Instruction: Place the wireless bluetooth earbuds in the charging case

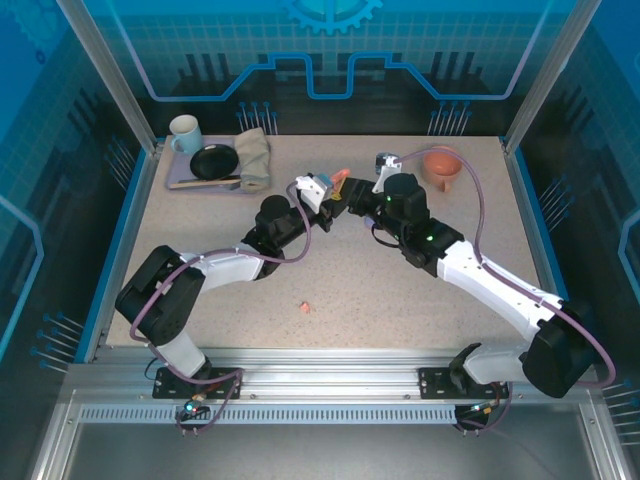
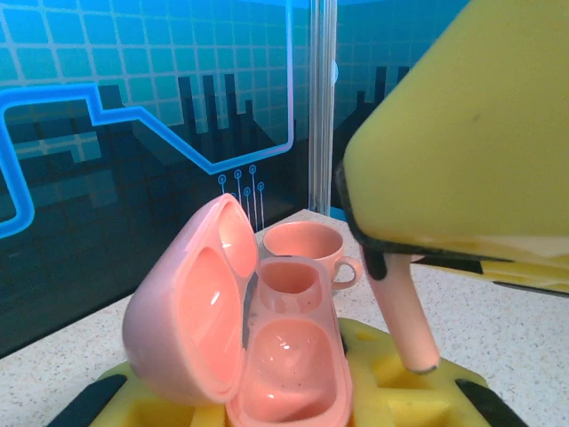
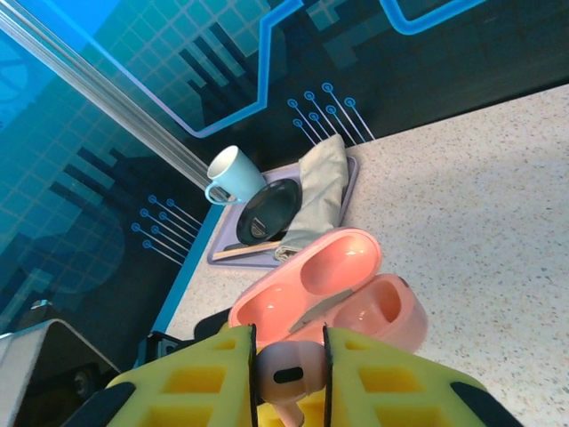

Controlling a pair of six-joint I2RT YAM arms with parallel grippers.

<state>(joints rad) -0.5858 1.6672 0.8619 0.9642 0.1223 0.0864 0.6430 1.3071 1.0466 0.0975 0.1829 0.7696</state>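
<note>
Pinching a pink earbud (image 3: 285,372), the right end effector (image 3: 289,387) hangs beside the open charging case (image 2: 280,351) the left end effector (image 2: 276,407) grips.

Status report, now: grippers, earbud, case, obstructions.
Left gripper shut on open charging case. Right gripper shut on pink earbud, near case, not inserted. Nothing between them.

Both of your arms are black joint housings joined by white link shells: the left arm (image 1: 225,266) sits lower left in the top view, the right arm (image 1: 490,280) lower right. A mauve cable (image 1: 485,203) loops along each. Small green lights (image 1: 432,238) dot the right arm's black section. Black mounting plates (image 1: 445,380) sit on the silver rail. In the wrist views your fingers (image 3: 187,391) are yellow with square pockets and black edging.
</note>
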